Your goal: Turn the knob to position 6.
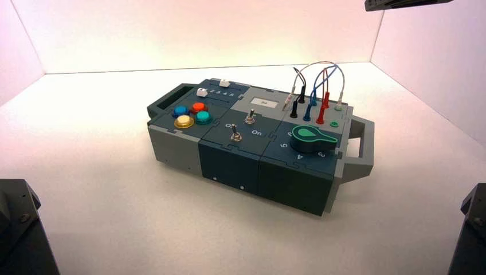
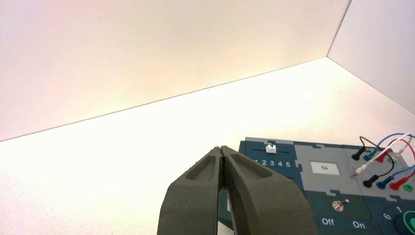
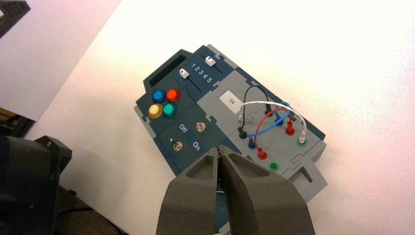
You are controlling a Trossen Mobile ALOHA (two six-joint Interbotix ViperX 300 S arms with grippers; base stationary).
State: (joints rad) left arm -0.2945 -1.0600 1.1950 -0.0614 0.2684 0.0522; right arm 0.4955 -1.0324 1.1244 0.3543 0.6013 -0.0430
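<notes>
The knob (image 1: 309,137), a dark-green dial with a bright green top, sits at the right front of the box (image 1: 229,163). Only its edge (image 2: 409,223) shows in the left wrist view, beside the white numeral 6 (image 2: 386,216). My left gripper (image 2: 221,148) is shut on nothing and held off the box's left end, well away from the knob. My right gripper (image 3: 219,149) is also shut on nothing, held off the box. Its fingers (image 3: 254,191) cover the knob in its wrist view, leaving a thin green sliver (image 3: 218,192) in the slit between them.
Four coloured push-buttons (image 1: 191,113) sit at the box's left end, with two toggle switches (image 1: 235,136) mid-box, two white sliders (image 3: 196,67) and a small display (image 3: 232,100). Looped wires (image 1: 318,86) rise at the back right. Handles (image 1: 361,149) stick out at both ends. White walls enclose the table.
</notes>
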